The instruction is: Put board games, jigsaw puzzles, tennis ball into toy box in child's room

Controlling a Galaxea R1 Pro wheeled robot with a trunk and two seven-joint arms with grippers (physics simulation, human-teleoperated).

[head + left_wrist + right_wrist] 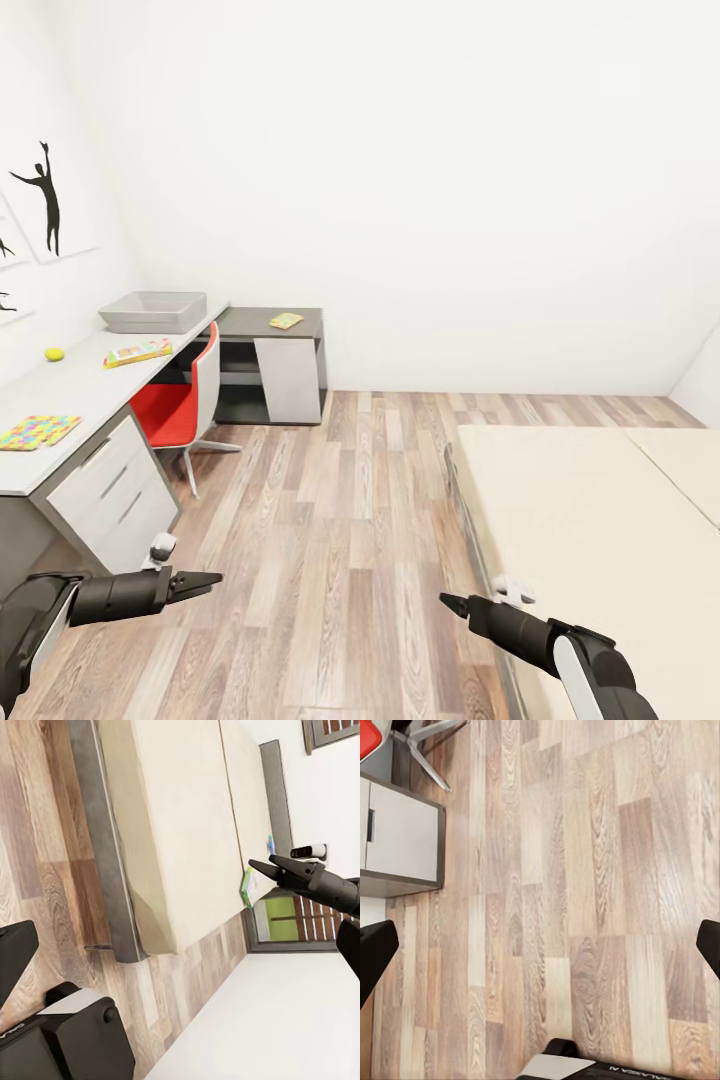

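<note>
On the worktop (pixel 85 385) by the left wall sat the toy box (pixel 153 311), long axis across the desk, with a board game (pixel 138 352) just in front of it, tennis ball (pixel 54 354) nearer the wall, one jigsaw puzzle (pixel 38 431) at the near end, the other (pixel 286 321) on the lower dark counter. Bed (pixel 590 520) was at right. Left pincer (pixel 205 579) and right pincer (pixel 452 603) were both open, empty, held low over the floor (pixel 330 540), arms bent, tips pointing inward toward each other.
</note>
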